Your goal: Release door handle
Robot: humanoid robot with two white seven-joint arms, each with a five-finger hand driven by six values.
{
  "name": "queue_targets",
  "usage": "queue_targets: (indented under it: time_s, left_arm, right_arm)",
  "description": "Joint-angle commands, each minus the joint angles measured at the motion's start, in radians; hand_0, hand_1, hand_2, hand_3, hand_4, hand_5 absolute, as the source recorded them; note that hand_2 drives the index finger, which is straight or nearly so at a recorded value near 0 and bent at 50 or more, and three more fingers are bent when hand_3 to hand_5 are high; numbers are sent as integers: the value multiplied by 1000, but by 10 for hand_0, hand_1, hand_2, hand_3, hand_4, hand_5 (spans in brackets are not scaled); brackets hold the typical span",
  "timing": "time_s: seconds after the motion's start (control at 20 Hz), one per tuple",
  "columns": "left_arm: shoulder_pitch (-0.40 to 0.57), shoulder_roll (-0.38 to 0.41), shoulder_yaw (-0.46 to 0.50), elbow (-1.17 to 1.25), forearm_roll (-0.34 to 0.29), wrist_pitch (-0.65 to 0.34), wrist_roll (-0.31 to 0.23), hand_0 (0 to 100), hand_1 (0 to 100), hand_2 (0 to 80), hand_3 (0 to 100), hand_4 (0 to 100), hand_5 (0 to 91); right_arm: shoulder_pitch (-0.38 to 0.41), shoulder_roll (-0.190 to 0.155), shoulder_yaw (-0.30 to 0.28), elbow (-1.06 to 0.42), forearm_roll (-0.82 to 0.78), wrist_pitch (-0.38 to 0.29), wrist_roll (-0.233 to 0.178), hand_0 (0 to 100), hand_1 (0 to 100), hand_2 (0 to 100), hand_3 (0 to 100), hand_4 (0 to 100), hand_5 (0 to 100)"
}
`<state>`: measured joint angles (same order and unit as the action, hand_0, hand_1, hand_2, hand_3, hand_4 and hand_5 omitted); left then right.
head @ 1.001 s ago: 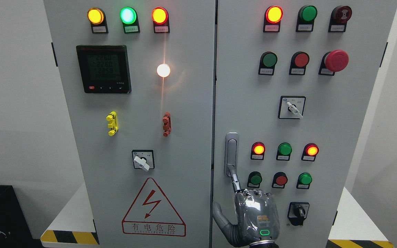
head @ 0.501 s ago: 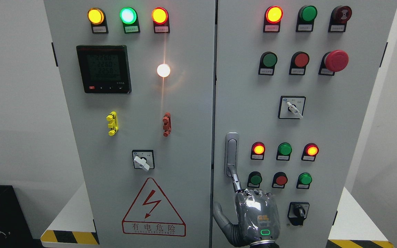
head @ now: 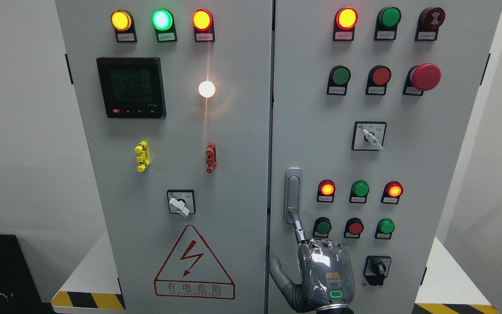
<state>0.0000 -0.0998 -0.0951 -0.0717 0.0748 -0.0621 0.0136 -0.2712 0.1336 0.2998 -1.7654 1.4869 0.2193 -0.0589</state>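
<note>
Door handle (head: 293,194): one slim, rounded metal bar. We touch its lower end with one outstretched finger of our glossy grey right hand (head: 325,271), the others clenched.

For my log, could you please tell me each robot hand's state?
Left: not in view.
Right robot hand: at door handle, cannot be told.

The door handle (head: 293,194) looks like brushed, satiny metal. The cabinet door (head: 408,165) is matt, smooth painted metal. The hand (head: 325,272) is glossy grey.

A black meter (head: 130,87) sits above yellow (head: 142,156) and red clips (head: 210,157), with a red mushroom button (head: 425,76) opposite.
</note>
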Motion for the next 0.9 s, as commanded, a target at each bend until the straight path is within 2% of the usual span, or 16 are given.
queue_targets:
  time_s: [0.0, 0.85]
  left_arm:
    - [17, 0, 0, 0, -1, -1, 0, 120, 556, 0, 0, 0, 0]
    - [17, 0, 0, 0, 0, -1, 0, 120, 556, 0, 0, 0, 0]
  right_arm:
    - [3, 0, -1, 29, 0, 0, -1, 455, 242, 57, 1000, 996, 1000]
    - [6, 1, 1, 32, 0, 0, -1, 448, 242, 67, 1000, 998, 1000]
